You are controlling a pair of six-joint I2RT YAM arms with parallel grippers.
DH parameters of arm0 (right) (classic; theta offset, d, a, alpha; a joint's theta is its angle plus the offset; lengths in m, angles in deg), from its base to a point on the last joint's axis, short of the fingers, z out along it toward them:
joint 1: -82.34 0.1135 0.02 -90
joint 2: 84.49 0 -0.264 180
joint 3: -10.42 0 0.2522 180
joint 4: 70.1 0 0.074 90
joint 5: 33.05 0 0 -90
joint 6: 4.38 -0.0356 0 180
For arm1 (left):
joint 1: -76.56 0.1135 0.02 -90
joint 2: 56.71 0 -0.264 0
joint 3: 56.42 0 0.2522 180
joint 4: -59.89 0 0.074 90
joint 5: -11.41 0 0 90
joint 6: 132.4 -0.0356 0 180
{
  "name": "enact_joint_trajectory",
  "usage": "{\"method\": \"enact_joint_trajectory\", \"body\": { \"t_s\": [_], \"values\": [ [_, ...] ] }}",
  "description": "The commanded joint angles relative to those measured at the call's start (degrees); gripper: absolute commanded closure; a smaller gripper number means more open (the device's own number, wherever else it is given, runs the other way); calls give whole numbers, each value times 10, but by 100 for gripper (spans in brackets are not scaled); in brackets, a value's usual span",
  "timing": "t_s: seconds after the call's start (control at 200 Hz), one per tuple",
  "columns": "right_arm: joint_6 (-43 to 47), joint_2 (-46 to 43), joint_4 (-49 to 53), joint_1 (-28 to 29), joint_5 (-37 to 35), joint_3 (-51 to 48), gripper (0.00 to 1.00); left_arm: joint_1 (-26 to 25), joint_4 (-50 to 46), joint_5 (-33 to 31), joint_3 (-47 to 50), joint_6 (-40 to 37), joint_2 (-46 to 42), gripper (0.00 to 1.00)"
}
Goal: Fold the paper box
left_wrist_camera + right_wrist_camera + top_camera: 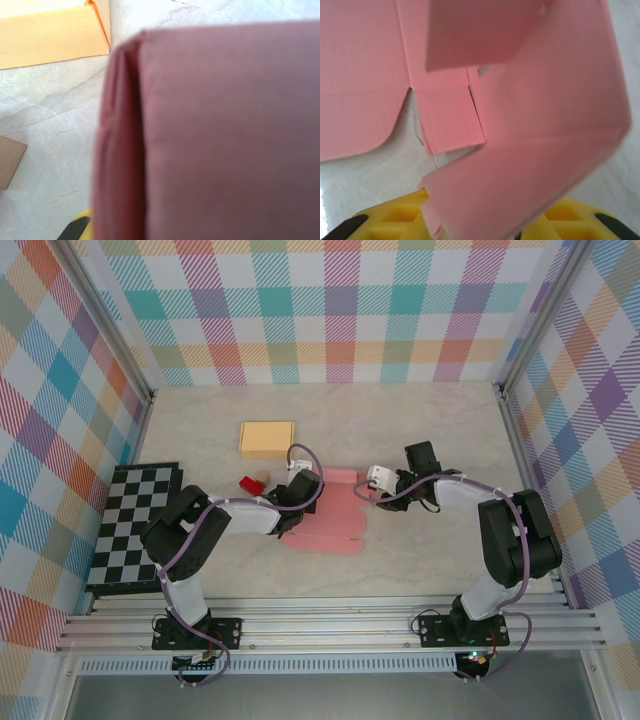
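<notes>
Two arms (230,520), both reaching inward low over the table (420,420), forearms nearly level. The left one bends at the elbow and angles right. The right one (470,495) bends at the elbow and angles left.

The left gripper (292,515) points down at the left edge of the paper box (335,525). Its jaws are pressed together. In the left wrist view a pink folded edge sits right up against it, and one yellow finger (82,225) peeks in at the bottom. Can't tell if paper is caught between the jaws.

The right gripper (370,488) is at the box's right edge. Its yellow fingers (385,222) are spread apart, and a raised pink flap lies across the gap between them.

There is one paper box, pink and mostly flat on the table between the two grippers. Its right side is lifted, and a second flap stands up beyond the right gripper.

One tan cardboard box (267,438) lies beyond the left gripper, well apart from it. One red piece (248,483) and one small wooden block (262,480) touch each other just left of the left gripper. One checkerboard (130,530) lies further left, beside that arm's elbow.
</notes>
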Motion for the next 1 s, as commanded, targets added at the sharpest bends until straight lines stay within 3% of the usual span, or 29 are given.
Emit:
{"method": "enact_joint_trajectory", "body": {
  "t_s": [0.0,0.625,0.995],
  "values": [
    [24,-13,25,12,28,17,62,4,10,8,-2,-7,5,100],
    [-92,-55,-89,57,25,26,60,4,14,55,-13,-24,15,100],
    [-164,-14,-111,58,-55,42,59,4,27,73,-7,-34,12,100]
  ]
}}
